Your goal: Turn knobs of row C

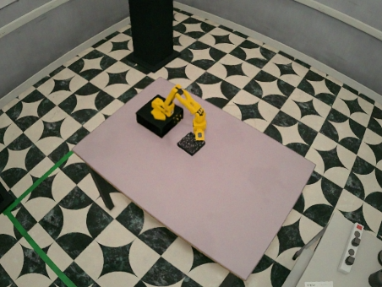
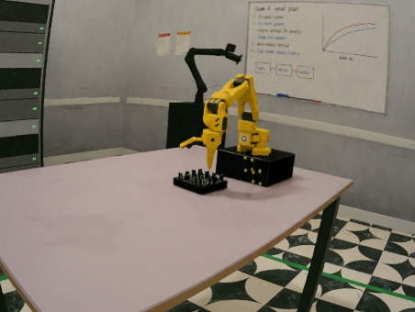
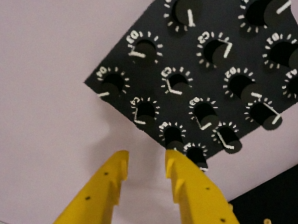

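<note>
From near the table's (image 1: 190,203) (image 2: 115,220) (image 3: 40,150) short edge behind the arm (image 1: 188,101) (image 2: 249,96), I expect small, slippery row C knobs (image 3: 178,82), best pinched across their sides by my narrowly parted, empty gripper (image 1: 199,136) (image 2: 196,157) (image 3: 146,152).
</note>
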Robot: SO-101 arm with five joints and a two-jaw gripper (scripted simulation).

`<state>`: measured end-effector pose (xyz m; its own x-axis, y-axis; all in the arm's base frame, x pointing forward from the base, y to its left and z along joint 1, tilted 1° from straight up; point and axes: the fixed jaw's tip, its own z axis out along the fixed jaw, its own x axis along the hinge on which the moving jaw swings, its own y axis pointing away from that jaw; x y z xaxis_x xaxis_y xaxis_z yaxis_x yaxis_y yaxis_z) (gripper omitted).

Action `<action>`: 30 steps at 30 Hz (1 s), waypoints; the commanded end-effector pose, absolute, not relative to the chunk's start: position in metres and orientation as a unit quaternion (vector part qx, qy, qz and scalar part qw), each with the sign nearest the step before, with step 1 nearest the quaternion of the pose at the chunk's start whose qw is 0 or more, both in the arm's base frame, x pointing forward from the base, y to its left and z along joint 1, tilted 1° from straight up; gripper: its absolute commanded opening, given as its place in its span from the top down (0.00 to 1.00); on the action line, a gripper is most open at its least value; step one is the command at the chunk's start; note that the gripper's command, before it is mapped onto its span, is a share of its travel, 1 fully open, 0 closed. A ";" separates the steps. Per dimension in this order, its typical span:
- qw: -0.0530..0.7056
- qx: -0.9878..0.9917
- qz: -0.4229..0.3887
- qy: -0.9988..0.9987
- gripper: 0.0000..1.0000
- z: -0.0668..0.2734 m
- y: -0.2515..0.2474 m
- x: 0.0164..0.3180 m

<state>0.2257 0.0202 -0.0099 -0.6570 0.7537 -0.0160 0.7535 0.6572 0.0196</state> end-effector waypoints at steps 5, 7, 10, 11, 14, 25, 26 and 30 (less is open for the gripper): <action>0.005 0.414 0.003 0.910 0.90 -0.011 0.022 0.226; 0.005 0.414 0.003 0.910 0.90 -0.011 0.022 0.226; 0.005 0.414 0.003 0.910 0.90 -0.011 0.022 0.226; 0.005 0.414 0.003 0.910 0.90 -0.011 0.022 0.226; 0.005 0.414 0.003 0.910 0.90 -0.011 0.022 0.226; 0.005 0.414 0.003 0.910 0.90 -0.011 0.022 0.226; 0.005 0.414 0.003 0.910 0.90 -0.011 0.022 0.226; 0.005 0.414 0.003 0.910 0.90 -0.014 0.022 0.226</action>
<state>0.2266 0.0203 -0.0101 -0.6571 0.7537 -0.0135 0.7535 0.6572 0.0162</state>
